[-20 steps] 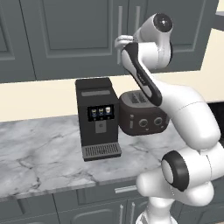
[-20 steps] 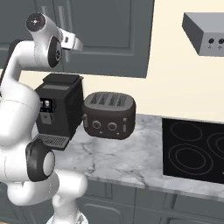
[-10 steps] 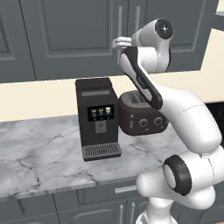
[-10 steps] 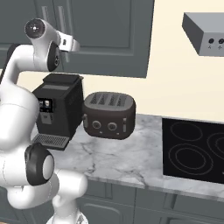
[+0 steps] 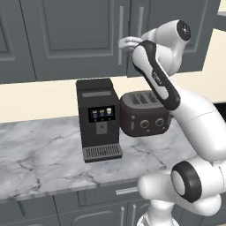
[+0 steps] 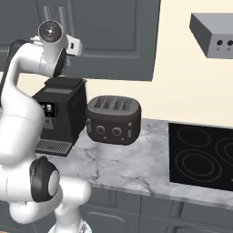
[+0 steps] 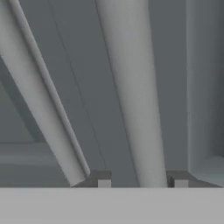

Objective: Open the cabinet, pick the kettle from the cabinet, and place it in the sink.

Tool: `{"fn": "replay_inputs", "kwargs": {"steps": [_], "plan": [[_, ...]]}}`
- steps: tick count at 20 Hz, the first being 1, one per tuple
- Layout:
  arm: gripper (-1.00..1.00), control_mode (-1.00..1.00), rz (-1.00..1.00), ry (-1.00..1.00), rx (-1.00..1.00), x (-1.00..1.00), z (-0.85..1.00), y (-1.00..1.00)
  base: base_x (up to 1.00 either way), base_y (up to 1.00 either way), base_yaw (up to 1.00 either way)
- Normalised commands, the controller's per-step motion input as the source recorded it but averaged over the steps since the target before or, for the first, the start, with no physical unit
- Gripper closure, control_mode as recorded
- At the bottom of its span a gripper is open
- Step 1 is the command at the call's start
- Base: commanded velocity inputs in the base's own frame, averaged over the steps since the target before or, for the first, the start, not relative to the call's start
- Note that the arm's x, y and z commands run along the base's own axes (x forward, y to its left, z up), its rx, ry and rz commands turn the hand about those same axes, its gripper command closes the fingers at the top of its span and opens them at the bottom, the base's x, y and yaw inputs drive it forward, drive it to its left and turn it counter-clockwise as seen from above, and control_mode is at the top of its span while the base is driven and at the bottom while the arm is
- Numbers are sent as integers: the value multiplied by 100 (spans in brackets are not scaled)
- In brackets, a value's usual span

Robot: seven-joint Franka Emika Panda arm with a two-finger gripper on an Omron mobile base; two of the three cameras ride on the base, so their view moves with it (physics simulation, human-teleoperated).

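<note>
A: Status of the tall dark grey wall cabinet [image 5: 88,39] with recessed-panel double doors?

B: The right door is slightly ajar; the left one is shut. The task stands at its first step: nothing is fully open, and no kettle or sink can be made out, so the pick and the placement both remain.

A: What sits below it?

B: A grey marble counter [image 5: 39,163] carrying a black coffee machine [image 5: 98,119] and, just beside it, a dark brown four-slot toaster [image 5: 145,114]. A black glass stovetop [image 6: 202,154] lies further right (none of these belongs to the task).

A: Position of the arm?

B: The white arm is raised to the cabinet front, with the two-finger gripper [image 7: 141,180] at a long vertical silver bar handle [image 7: 131,96].

A: Jaw condition?

B: In the hand view the fingertips [image 7: 101,179] stand apart on either side of the bar. Whether the pads touch it cannot be told; a firm grip is not confirmed.

A: Remaining procedure?

B: Judged from this: close on the handle, pull the door open, then fetch the kettle.
</note>
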Motion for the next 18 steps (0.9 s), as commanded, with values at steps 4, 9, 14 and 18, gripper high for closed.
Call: {"fn": "replay_inputs", "kwargs": {"steps": [4, 9, 14, 18], "plan": [[100, -100, 18, 1, 5, -43, 0, 22, 0, 0, 0], [100, -100, 17, 1, 5, -48, 0, 17, 0, 0, 0], [100, -100, 16, 1, 4, -51, 0, 11, 0, 0, 0], [100, -100, 16, 1, 2, -52, 0, 2, 0, 0, 0]]}}
